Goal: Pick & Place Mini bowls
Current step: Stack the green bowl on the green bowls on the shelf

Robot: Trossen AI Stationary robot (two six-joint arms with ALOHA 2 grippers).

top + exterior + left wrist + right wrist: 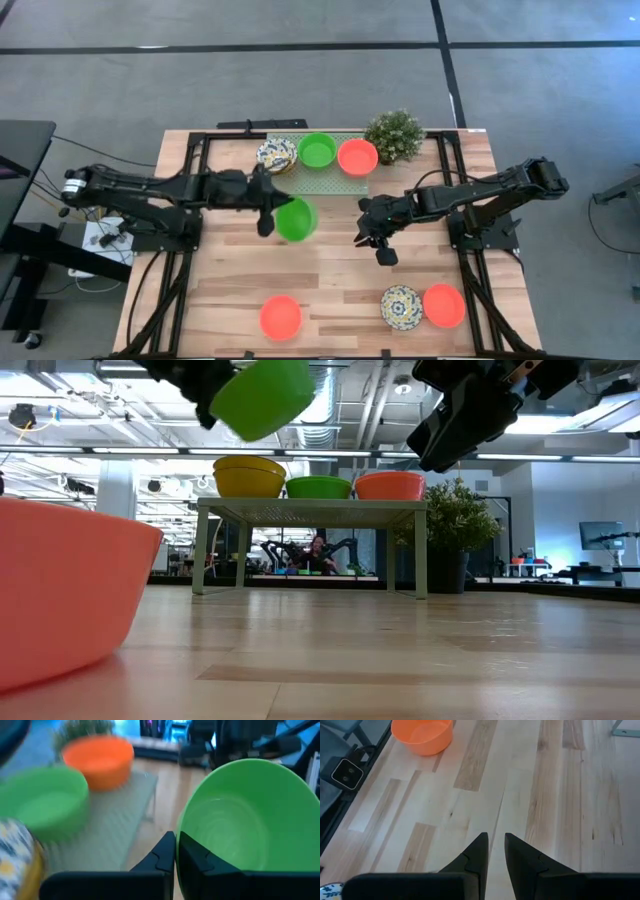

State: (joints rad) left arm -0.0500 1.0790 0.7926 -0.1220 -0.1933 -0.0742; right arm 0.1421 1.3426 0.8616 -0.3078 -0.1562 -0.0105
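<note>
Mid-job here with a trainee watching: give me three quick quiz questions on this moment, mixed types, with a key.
1. True or false: the left gripper holds a green bowl by its rim, above the table.
2. How many bowls stand on the raised rack?
3. The right gripper is: A) holding a red-orange bowl, B) empty with fingers nearly together, C) out of view.

Key: 1 true; 2 four; 3 B.

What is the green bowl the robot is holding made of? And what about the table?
The green bowl in the left gripper looks like plastic: one plain bright colour, smooth, with a soft sheen and faint rings inside. It could be something else glossy; the look alone doesn't settle it. The table looks like wood: pale planks with visible grain and darker strips, smooth finish.
</note>
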